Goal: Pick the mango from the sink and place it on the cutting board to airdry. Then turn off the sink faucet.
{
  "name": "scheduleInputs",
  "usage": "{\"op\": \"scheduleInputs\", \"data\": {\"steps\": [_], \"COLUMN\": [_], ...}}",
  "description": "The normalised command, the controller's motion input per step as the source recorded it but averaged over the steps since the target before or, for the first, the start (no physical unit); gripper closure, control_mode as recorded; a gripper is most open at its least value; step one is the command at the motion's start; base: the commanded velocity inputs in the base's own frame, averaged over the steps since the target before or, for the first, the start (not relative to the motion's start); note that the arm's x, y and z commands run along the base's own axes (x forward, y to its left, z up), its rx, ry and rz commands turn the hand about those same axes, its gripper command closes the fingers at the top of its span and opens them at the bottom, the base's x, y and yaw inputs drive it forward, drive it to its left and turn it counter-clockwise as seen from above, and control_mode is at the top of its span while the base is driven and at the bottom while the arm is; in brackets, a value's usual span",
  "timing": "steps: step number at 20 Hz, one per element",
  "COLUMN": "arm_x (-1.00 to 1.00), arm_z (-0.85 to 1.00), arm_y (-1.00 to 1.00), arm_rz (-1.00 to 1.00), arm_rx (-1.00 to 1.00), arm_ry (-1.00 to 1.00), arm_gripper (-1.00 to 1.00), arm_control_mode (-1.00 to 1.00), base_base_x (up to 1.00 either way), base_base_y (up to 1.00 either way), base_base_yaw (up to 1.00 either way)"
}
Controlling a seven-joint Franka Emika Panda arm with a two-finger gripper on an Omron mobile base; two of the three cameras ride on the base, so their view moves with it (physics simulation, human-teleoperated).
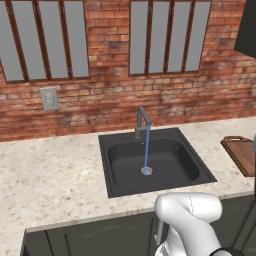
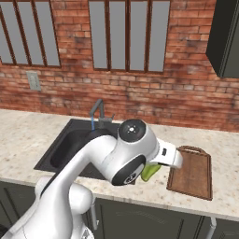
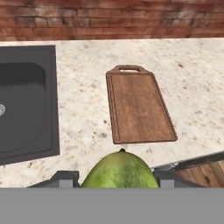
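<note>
Gripper (image 3: 117, 181) pinching the mango (image 3: 119, 169) | held above the counter's front edge, between sink (image 3: 26, 103) and cutting board (image 3: 139, 107) | likely smooth, wet, slippery: keep your grip across its middle.

1 mango (image 3: 119, 171) is counted, 1 sink (image 1: 155, 161) with 1 drain (image 1: 146, 171), 1 sink faucet (image 1: 142, 121) and 1 cutting board (image 3: 139, 107). 1 wall switch plate (image 1: 49, 98) is seen, and 2 barred windows (image 1: 169, 36) are set in the brick wall.
</note>
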Motion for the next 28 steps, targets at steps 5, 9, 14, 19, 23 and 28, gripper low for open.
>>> {"op": "scheduleInputs", "data": {"steps": [5,9,14,19,23,28], "arm_x": [0.26,0.23,0.15,0.13,0.18,0.23], "arm_z": [-0.14,-0.14,-0.23,-0.25,-0.15,-0.05], "arm_y": [-0.23,-0.16,-0.12,-0.14,-0.15,-0.20], "arm_rz": [0.00,0.00,0.00,0.00,0.00,0.00], "arm_rx": [0.00,0.00,0.00,0.00,0.00,0.00], "arm_ry": [0.02,0.02,0.00,0.00,0.00,0.00], "arm_gripper": [1.00,1.00,1.00,1.00,1.00,1.00], "arm_control_mode": [-1.00,-1.00,-1.00,-1.00,-1.00,-1.00], "base_base_x": [0.00,0.00,0.00,0.00,0.00,0.00], "base_base_y": [0.00,0.00,0.00,0.00,0.00,0.00], "base_base_yaw": [0.00,0.00,0.00,0.00,0.00,0.00]}}
